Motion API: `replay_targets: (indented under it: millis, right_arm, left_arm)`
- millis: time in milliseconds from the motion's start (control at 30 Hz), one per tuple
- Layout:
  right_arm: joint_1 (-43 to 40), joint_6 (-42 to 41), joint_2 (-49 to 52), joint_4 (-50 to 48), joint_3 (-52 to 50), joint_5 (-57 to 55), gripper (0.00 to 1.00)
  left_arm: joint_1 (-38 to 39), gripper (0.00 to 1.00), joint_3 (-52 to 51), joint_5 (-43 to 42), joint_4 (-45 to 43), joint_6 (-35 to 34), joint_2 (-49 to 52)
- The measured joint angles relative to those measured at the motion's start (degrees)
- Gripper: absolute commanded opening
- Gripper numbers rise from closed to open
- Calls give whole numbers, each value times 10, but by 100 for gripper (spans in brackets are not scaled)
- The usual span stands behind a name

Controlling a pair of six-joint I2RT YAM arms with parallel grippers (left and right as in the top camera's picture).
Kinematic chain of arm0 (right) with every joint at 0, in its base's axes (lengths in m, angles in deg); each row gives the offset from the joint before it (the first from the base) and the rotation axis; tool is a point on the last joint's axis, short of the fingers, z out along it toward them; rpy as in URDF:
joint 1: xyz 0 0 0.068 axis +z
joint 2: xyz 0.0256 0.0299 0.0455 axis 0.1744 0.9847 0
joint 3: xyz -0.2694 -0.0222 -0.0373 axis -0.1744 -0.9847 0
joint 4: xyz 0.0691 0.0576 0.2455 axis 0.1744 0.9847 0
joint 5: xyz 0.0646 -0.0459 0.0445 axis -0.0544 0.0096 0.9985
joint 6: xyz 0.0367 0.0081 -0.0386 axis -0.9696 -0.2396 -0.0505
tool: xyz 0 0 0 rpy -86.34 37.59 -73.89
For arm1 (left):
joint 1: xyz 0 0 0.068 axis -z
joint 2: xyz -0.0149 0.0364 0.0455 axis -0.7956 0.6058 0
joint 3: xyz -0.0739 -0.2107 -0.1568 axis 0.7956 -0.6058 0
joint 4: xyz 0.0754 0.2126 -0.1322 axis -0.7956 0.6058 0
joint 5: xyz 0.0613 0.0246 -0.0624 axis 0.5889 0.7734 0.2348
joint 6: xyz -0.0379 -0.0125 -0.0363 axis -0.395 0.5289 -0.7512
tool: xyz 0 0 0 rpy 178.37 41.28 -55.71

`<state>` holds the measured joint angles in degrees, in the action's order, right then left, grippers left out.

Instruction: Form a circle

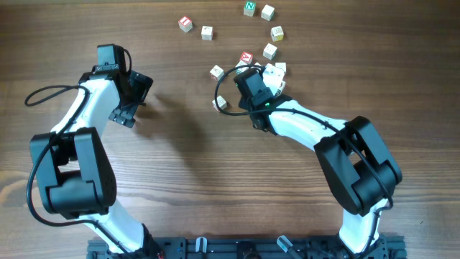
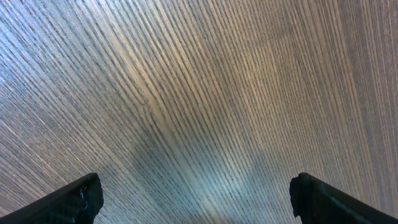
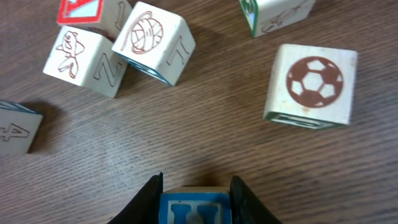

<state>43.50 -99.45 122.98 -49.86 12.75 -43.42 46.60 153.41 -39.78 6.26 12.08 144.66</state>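
The pieces of the circle are small pale wooden cubes, scattered in a loose arc at the table's far middle. They run from a red-faced cube past a green-faced cube to a plain cube. My right gripper is shut on a blue-letter cube, held low over the wood. Ahead of it lie a football cube, a ball-picture cube and a fish cube. My left gripper stands open over bare wood at the left, holding nothing, its fingertips wide apart.
Two more cubes lie apart on the near side of the arc, close to the right arm's black cable. Another cube sits at the left edge of the right wrist view. The arm bases stand at the table's front edge.
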Motion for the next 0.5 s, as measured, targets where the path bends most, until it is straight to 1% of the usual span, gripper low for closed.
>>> replay_targets:
  millis: [67,167,233,367,433,467,500]
  right_arm:
    - [0,0,0,-3,0,6,23]
    - [0,0,0,-2,0,6,24]
    - [0,0,0,1,0,6,34]
    - [0,2,0,8,0,4,40]
    - [0,2,2,15,0,4,54]
    - [0,3,3,19,0,4,59]
    - [0,5,3,22,1,4,62]
  left_arm:
    - [0,100,0,0,0,0,0]
    - [0,100,0,0,0,0,0]
    - [0,100,0,0,0,0,0]
    - [0,100,0,0,0,0,0]
    - [0,100,0,0,0,0,0]
    - [0,100,0,0,0,0,0]
    - [0,100,0,0,0,0,0]
